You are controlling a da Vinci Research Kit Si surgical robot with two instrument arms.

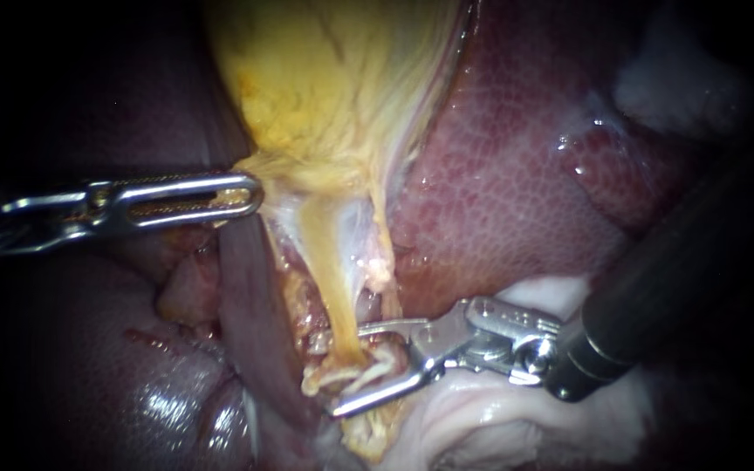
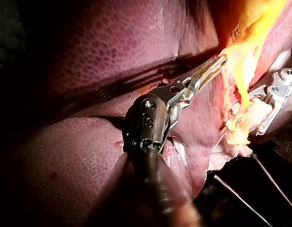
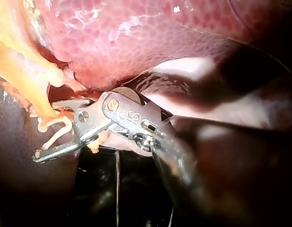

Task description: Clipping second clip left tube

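Observation:
The yellow gallbladder (image 1: 325, 78) narrows into a yellow tube (image 1: 325, 270) that runs down the middle of the endoscope view. My left instrument (image 1: 250, 194) comes in level from the left, its slotted jaws shut on the gallbladder's lower edge, as the left wrist view also shows (image 2: 221, 60). My right instrument (image 1: 346, 370) enters from the right. Its jaws stand open, one on each side of the tube's lower end. A white clip (image 1: 355, 373) lies across the tube between them. In the right wrist view the clip (image 3: 53, 130) sits inside the open jaws (image 3: 44, 131).
Red mottled liver (image 1: 517, 174) fills the right side, and darker liver lobes (image 1: 89, 349) lie at the lower left. Pale whitish tissue (image 1: 482, 419) lies under the right instrument's shaft. A thinner pale strand (image 1: 383, 253) runs just right of the yellow tube.

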